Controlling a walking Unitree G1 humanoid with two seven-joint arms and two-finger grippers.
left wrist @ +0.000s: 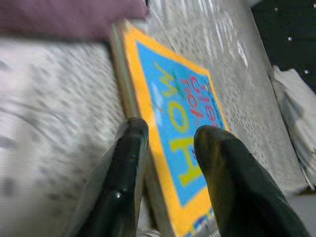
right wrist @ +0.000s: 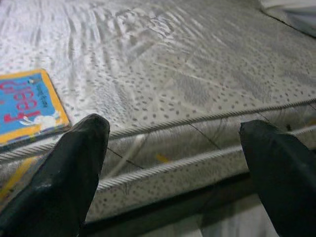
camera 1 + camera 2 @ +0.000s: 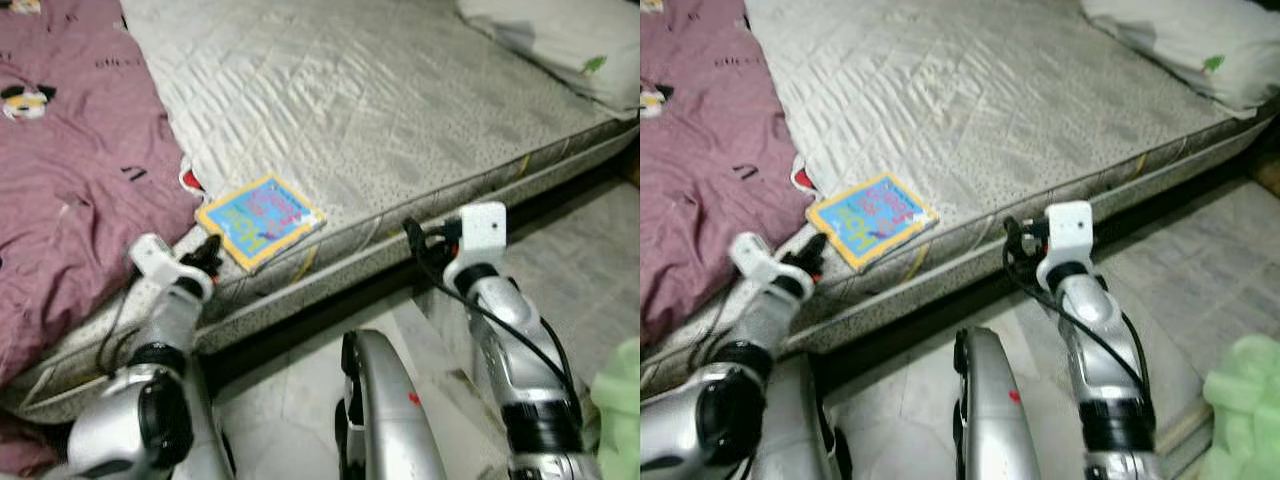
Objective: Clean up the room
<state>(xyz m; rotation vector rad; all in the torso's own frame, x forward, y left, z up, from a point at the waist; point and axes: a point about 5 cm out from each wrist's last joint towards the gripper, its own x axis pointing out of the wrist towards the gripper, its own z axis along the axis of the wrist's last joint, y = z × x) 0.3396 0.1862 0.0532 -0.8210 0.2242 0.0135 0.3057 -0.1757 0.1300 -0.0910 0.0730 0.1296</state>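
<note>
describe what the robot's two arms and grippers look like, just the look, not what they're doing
Both arms are glossy silver with black joint rings. Each wrist ends in a white block carrying the gripper. The left gripper and the right gripper each have two long, black, rounded fingers. A black cable loops along the right arm; a thinner one hangs beside the left arm. A small red mark shows on the silver body part between them.

Both eye views look down over the mattress [image 3: 400, 120] edge. Each wrist view sits close, seemingly sharing the book [image 1: 182, 133].
</note>
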